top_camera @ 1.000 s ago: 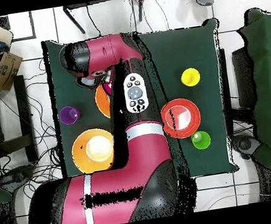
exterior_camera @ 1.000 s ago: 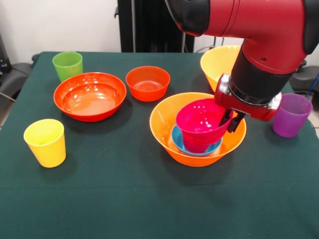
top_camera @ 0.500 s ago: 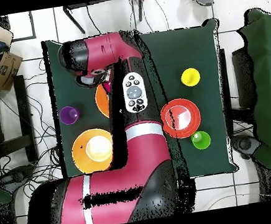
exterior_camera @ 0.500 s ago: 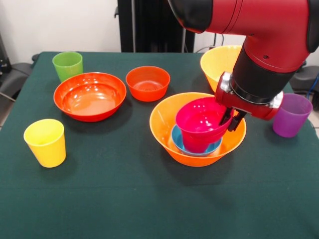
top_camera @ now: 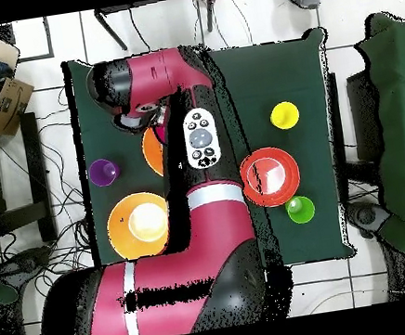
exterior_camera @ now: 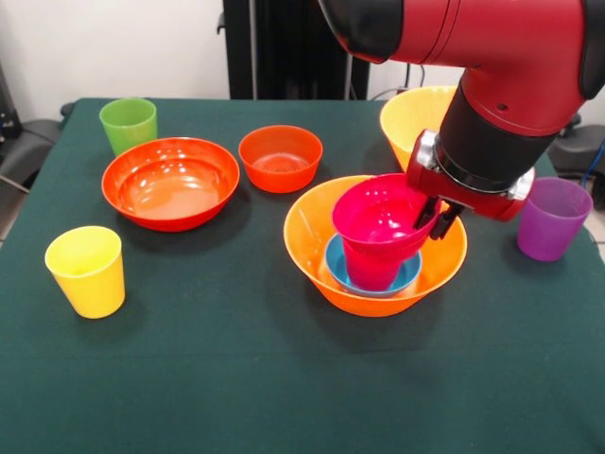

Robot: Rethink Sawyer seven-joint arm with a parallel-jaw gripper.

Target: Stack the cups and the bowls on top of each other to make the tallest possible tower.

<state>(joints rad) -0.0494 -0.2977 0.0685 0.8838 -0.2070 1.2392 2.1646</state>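
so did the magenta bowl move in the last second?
Yes. The magenta bowl, gripped at its rim by the hand, has lifted slightly and tilted, judged against the big orange bowl it sits in.

One view faces the table; another looks straight down.

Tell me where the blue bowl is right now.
In the front view the small blue bowl sits at the bottom of the large orange bowl, right of centre, under the magenta bowl that the gripper is at.
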